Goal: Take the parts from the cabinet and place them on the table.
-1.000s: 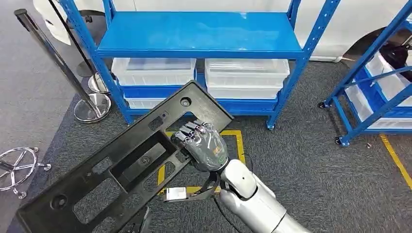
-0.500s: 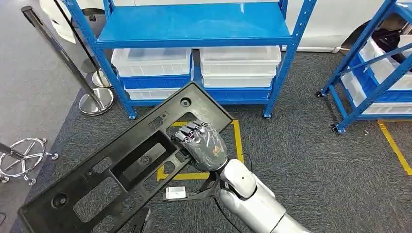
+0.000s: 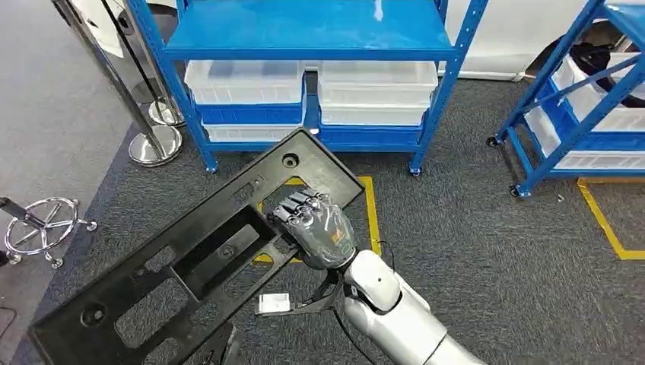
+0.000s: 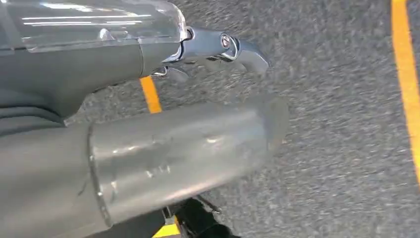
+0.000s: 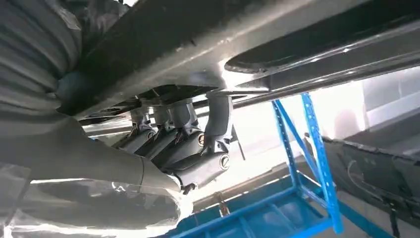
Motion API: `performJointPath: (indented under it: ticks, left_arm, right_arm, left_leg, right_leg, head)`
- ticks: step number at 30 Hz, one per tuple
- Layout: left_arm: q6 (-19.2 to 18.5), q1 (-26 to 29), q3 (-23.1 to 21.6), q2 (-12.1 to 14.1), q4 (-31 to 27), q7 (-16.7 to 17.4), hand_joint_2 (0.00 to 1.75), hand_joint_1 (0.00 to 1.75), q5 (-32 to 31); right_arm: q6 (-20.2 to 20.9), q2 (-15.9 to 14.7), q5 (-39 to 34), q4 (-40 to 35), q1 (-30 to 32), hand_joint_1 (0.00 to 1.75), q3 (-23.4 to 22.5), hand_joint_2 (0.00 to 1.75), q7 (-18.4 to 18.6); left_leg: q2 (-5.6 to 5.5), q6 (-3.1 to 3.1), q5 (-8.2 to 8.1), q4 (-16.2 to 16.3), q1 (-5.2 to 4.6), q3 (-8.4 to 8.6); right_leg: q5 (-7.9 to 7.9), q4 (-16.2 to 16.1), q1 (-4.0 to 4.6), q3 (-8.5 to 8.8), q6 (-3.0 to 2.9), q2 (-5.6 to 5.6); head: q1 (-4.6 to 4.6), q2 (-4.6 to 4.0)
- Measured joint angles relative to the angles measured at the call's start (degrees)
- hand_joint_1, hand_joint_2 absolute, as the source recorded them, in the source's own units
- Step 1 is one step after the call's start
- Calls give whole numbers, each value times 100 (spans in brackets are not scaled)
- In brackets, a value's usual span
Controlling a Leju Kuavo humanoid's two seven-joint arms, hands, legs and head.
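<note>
Floor: dark grey carpet (image 3: 487,251) with yellow tape lines (image 3: 371,209), seen from above in the head view.
Part: long black plastic panel (image 3: 190,258) with cut-out windows, carried clear of the carpet, running from 7 o'clock up to 12 o'clock of the picture's middle; it is already off the cabinet.
Right hand: right hand (image 3: 316,228) clamps the panel's edge near its upper end, at 5 o'clock of that end; the right wrist view shows dark fingers (image 5: 188,134) hooked over a rib on the panel's underside.
Left hand: left hand (image 4: 148,124) hangs over the carpet, the thumb and a finger standing out and nothing seen between them; whether it touches the panel's lower end I cannot tell.
Cabinet: blue rack (image 3: 304,46) at 12 o'clock, white bins (image 3: 312,95) on its lower shelf.
Surroundings: a second blue rack (image 3: 586,106) at 2 o'clock, a chrome post base (image 3: 154,144) at 10 o'clock, a chair base (image 3: 46,228) at 9 o'clock.
Step, as I judge it: carrying toward the counter.
Doing it well: keep the clamp firm, hold the long panel level, and swing its far end wide of the rack posts and the chrome post.
</note>
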Motion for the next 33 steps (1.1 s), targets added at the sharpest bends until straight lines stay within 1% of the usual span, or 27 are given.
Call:
performJointPath:
  ticks: [1,2,3,6,7,8,10,11,12,13,14,15,16,17,18,21,22,23,24,25,26,27,28,29,31,32,33]
  left_arm:
    - [-2,-9,0,0,-2,2,0,0,0]
    - [-2,-14,0,0,-2,2,0,0,0]
    - [0,-12,0,0,-2,4,0,0,-2]
    - [-2,-5,0,0,-2,2,0,0,-2]
    - [-2,6,0,0,0,4,0,0,-2]
    - [-2,16,0,0,0,4,0,0,-2]
    - [-2,16,0,0,0,5,0,0,-2]
    - [-2,16,0,0,0,4,0,0,-2]
    - [-2,19,0,0,0,4,0,0,-2]
    - [-2,23,0,0,0,4,0,0,-2]
    - [-2,22,0,0,0,7,0,0,0]
    - [-2,18,0,0,0,4,0,0,-2]
    - [-2,6,-2,0,-2,4,0,0,-2]
    - [0,-18,0,15,-7,4,0,0,-2]
    - [2,-31,-2,13,-7,2,0,0,-2]
    - [0,-32,-2,11,-7,4,0,0,-2]
    - [-2,-23,0,0,-4,4,0,0,0]
    - [-4,-38,0,-4,-4,9,0,0,0]
    - [-11,-53,-2,-7,-4,9,0,0,-4]
    - [-13,-52,-2,-11,-4,11,0,0,-2]
    - [-13,-44,-4,-13,-4,13,0,0,-2]
    - [-13,-38,-4,-13,-4,17,0,0,-2]
    - [-15,-37,-4,-13,-4,22,0,0,-2]
    - [-17,-39,-4,-15,-4,24,0,0,-2]
    - [-17,-45,-4,-20,-4,28,0,0,-2]
    - [-17,-53,-4,-24,-4,31,0,0,-2]
    - [-17,-61,-4,-28,-4,31,0,0,-2]
  right_arm:
    - [-2,0,0,-2,-8,175,2,175,0]
    - [-2,7,4,-9,-18,175,2,175,0]
    - [-7,13,11,-9,-16,175,2,175,0]
    - [-4,9,9,-4,-8,175,2,175,4]
    - [-2,13,11,-4,-25,175,2,175,2]
    - [-4,22,11,-4,-25,175,2,175,2]
    - [-2,31,9,-4,-20,175,2,175,4]
    - [-2,28,9,-4,-19,175,2,175,4]
    - [-2,28,9,0,-12,175,2,175,4]
    - [-2,28,9,4,-2,175,2,175,4]
    - [-2,28,9,7,3,175,2,175,4]
    - [-4,28,9,7,1,175,2,175,4]
    - [-4,31,9,2,-5,175,2,175,4]
    - [-4,39,11,-9,-6,175,2,175,4]
    - [-4,39,11,-7,-18,175,2,175,4]
    - [-4,46,9,-7,-20,175,2,175,4]
    - [-4,41,9,-4,-20,175,2,175,4]
    - [-4,35,11,-4,-24,175,2,175,4]
    - [-4,35,11,-4,-27,175,2,175,4]
    - [-4,31,9,-2,-24,175,2,175,4]
    - [-4,28,11,4,-25,175,2,175,9]
    - [-4,24,9,13,-25,175,2,175,9]
    - [-4,17,9,22,-23,175,2,175,9]
    - [-4,13,11,26,-24,175,2,175,9]
    - [-4,13,11,26,-42,175,2,175,20]
    - [-4,15,11,24,-68,175,2,175,22]
    - [-4,24,11,24,-80,175,2,175,22]
  left_leg:
    - [-3,-35,30,71,4,-75]
    - [-19,-77,59,121,-11,-168]
    - [-17,-120,98,130,-9,-173]
    - [-21,-231,230,110,21,-208]
    - [-28,-266,120,185,44,-250]
    - [-29,-282,-204,378,45,-359]
    - [-29,-312,-932,1218,52,-618]
    - [-31,-317,-1149,1669,51,-714]
    - [-32,-309,-1193,1940,50,-718]
    - [-34,-289,-1085,1982,46,-614]
    - [-39,-252,-886,1776,30,-362]
    - [-41,-202,-727,1398,2,-32]
    - [-46,-118,-681,838,-38,418]
    - [-47,-21,-881,348,-75,765]
    - [-41,-19,-928,69,-93,904]
    - [-41,73,-810,31,-148,823]
    - [-22,103,-656,-86,-63,815]
    - [-8,130,-570,-120,-71,762]
    - [-8,171,-486,-118,-63,683]
    - [-8,165,-422,-116,-63,601]
    - [-7,152,-355,-112,-63,512]
    - [-1,141,-292,-94,-61,416]
    - [4,124,-241,-71,-54,319]
    - [4,102,-191,-32,-43,221]
    - [4,38,-132,74,-20,43]
    - [3,5,-112,147,-18,-31]
    - [1,-25,-96,214,-38,-96]
  right_leg:
    - [-39,-491,-20,382,13,-1]
    - [-324,-908,24,639,2,11]
    - [-272,-845,51,552,-86,31]
    - [-195,-897,69,482,-208,33]
    - [-111,-912,47,422,-275,3]
    - [-42,-913,49,346,-319,2]
    - [95,-910,66,161,-350,3]
    - [168,-905,85,63,-356,3]
    - [234,-900,99,-26,-359,3]
    - [296,-894,113,-111,-355,3]
    - [357,-885,128,-194,-350,4]
    - [406,-878,143,-250,-346,4]
    - [462,-878,153,-292,-341,4]
    - [506,-872,141,-308,-323,-7]
    - [557,-874,143,-326,-288,-13]
    - [726,-991,102,-296,-172,-36]
    - [736,-987,126,-326,-135,-28]
    - [467,-867,110,-390,-110,-3]
    - [68,-559,98,-489,-92,7]
    - [-277,-177,82,-576,-59,10]
    - [-515,251,65,-665,-28,9]
    - [-577,583,48,-710,-2,8]
    - [-483,691,33,-665,19,5]
    - [-302,559,18,-493,35,3]
    - [-52,-258,-17,176,58,-4]
    - [-251,-736,-26,486,54,-6]
    - [-315,-918,38,583,7,14]
  head:
    - [2,0]
    - [4,0]
    - [-15,0]
    - [-7,0]
    - [-7,0]
    - [-13,0]
    - [-13,0]
    - [-11,0]
    - [-13,0]
    - [-11,0]
    - [-11,0]
    - [-13,0]
    - [-11,0]
    - [-11,0]
    - [-9,0]
    - [-13,0]
    - [-11,0]
    - [-11,0]
    - [-9,0]
    - [-9,0]
    - [-9,0]
    - [-9,0]
    - [-9,0]
    - [-9,0]
    - [-9,0]
    - [-9,0]
    - [-17,0]
